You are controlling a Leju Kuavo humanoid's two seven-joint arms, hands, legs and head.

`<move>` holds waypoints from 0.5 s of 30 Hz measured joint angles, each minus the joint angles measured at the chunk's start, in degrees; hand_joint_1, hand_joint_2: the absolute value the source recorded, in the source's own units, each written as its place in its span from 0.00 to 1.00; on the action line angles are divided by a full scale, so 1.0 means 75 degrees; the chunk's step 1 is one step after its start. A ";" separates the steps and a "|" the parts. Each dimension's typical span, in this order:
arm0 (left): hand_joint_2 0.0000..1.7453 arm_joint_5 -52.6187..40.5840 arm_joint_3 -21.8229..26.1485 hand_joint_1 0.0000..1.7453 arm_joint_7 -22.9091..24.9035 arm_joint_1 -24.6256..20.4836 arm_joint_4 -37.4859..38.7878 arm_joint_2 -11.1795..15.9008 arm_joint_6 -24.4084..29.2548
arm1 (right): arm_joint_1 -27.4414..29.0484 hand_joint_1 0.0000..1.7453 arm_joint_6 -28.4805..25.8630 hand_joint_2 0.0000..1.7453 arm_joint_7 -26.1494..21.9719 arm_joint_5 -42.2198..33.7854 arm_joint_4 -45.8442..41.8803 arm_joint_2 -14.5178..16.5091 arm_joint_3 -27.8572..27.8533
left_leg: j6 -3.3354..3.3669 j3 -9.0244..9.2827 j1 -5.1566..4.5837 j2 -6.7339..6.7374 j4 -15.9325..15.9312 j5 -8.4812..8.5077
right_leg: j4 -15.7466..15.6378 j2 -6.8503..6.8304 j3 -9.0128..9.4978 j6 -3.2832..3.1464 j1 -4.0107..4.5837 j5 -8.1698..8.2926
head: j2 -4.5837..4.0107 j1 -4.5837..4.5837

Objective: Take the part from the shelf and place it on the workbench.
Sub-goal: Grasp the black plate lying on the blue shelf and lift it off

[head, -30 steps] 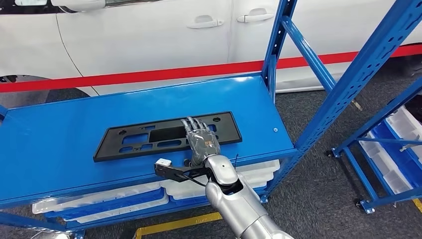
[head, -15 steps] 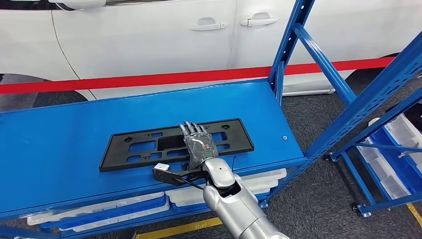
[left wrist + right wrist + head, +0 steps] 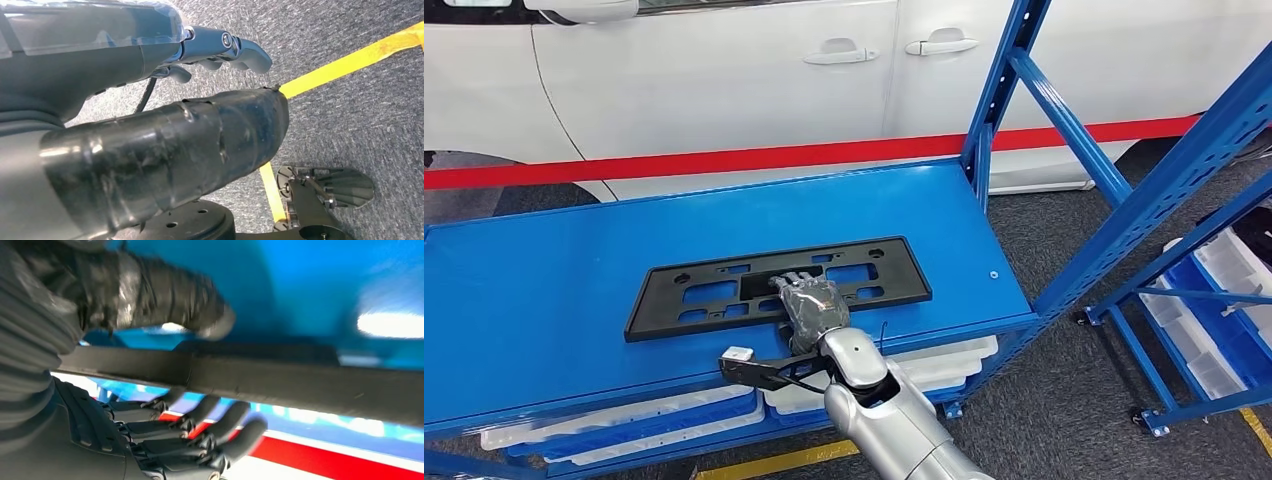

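A flat black part (image 3: 902, 280) with several cut-outs lies lengthwise on the blue shelf (image 3: 544, 280). My right hand (image 3: 809, 305) rests on the middle of its near edge with the fingers curled down onto it. In the right wrist view the part's edge (image 3: 300, 382) runs between the thumb (image 3: 165, 295) on one side and the fingers (image 3: 220, 420) on the other, so my right hand (image 3: 100, 425) grips it. My left hand (image 3: 100, 65) hangs over the grey floor and holds nothing, its thumb (image 3: 150, 155) well apart from the fingers.
A white car (image 3: 724, 80) with a red band (image 3: 724, 158) stands right behind the shelf. Blue rack posts (image 3: 994, 110) rise at the shelf's right end. White bins (image 3: 624, 410) sit on the level below. Another rack with bins (image 3: 1224, 290) stands to the right. Yellow tape (image 3: 340, 65) marks the floor.
The camera shifted slightly at first. My right hand's fingers, stretched flat over the part before, have curled down, and the hand has drawn back toward the part's near edge.
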 joint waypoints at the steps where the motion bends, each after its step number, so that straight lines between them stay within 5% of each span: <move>1: 0.00 -0.0002 0.0001 0.00 0.0000 0.0000 0.0000 0.0001 0.0003 | 0.0011 0.94 0.0004 1.00 -0.0023 -0.0045 -0.0004 0.0001 0.0077 | 0.0000 0.0001 0.0003 0.0000 0.0000 0.0001 | 0.0002 -0.0001 0.0000 0.0000 0.0002 0.0000 | 0.0000 0.0000; 15: 0.00 -0.0013 0.0001 0.00 -0.0014 0.0000 0.0000 0.0002 0.0006 | 0.0015 1.00 0.0003 1.00 -0.0107 -0.0197 -0.0133 0.0001 0.0444 | -0.0004 0.0008 0.0019 0.0005 -0.0002 0.0004 | 0.0018 0.0001 -0.0006 0.0000 0.0019 -0.0002 | 0.0000 0.0000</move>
